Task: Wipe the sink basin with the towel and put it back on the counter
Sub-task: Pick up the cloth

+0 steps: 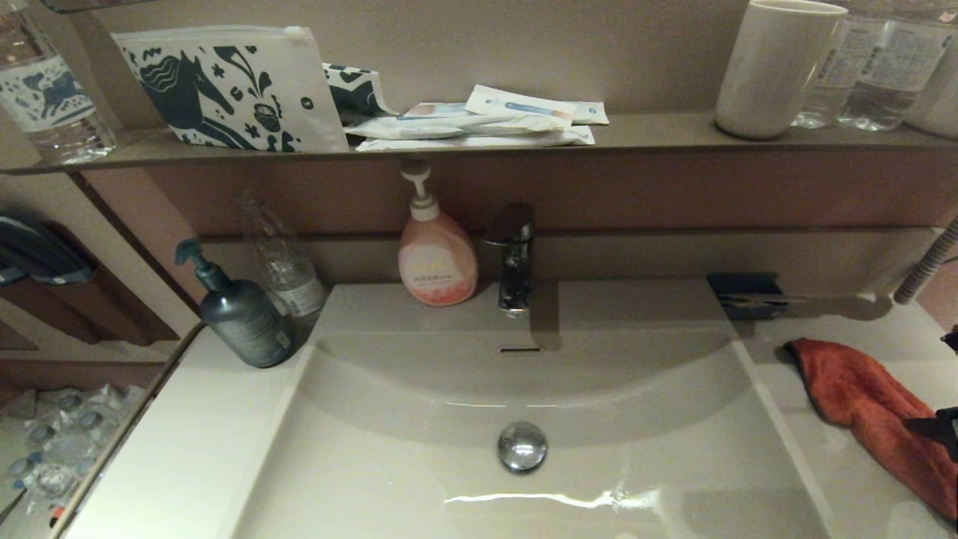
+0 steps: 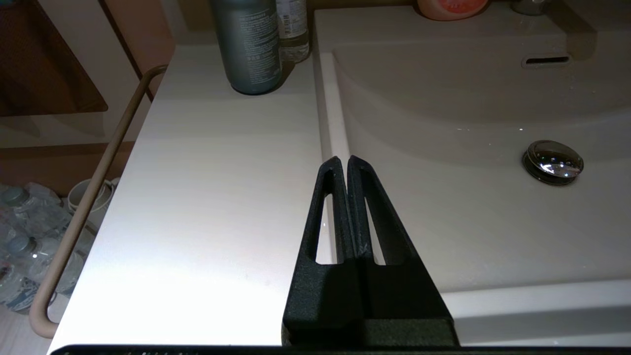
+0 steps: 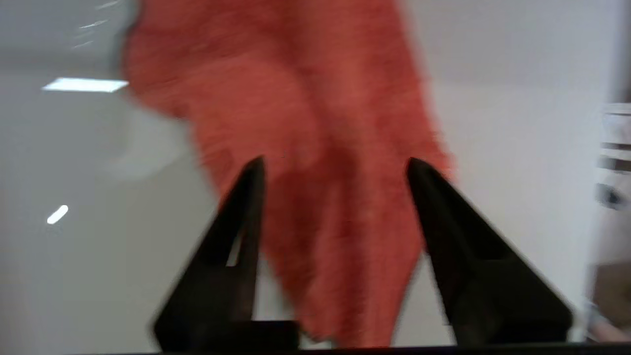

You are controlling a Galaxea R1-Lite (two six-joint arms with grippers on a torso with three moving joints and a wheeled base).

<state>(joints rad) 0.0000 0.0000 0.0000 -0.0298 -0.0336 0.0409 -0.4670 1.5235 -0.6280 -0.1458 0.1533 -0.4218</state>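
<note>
The orange-red towel [image 1: 872,408] lies bunched on the counter [image 1: 846,479] to the right of the sink basin [image 1: 419,419]. My right gripper [image 3: 335,165] is open, its two fingers straddling the towel [image 3: 315,148] just above it; in the head view only a dark tip [image 1: 939,428] shows at the right edge, over the towel. The basin holds a round chrome drain plug [image 1: 522,446] and a small overflow slot [image 1: 519,349]. My left gripper [image 2: 343,161] is shut on nothing, hovering over the basin's left rim [image 2: 328,128].
A chrome tap [image 1: 513,258] and a pink soap bottle [image 1: 436,251] stand behind the basin. A dark pump bottle [image 1: 241,313] and a clear bottle [image 1: 284,258] sit at the back left. A black holder [image 1: 745,293] lies behind the towel. The brown shelf [image 1: 658,133] above carries a horse-print pouch [image 1: 224,86] and a cup [image 1: 775,67].
</note>
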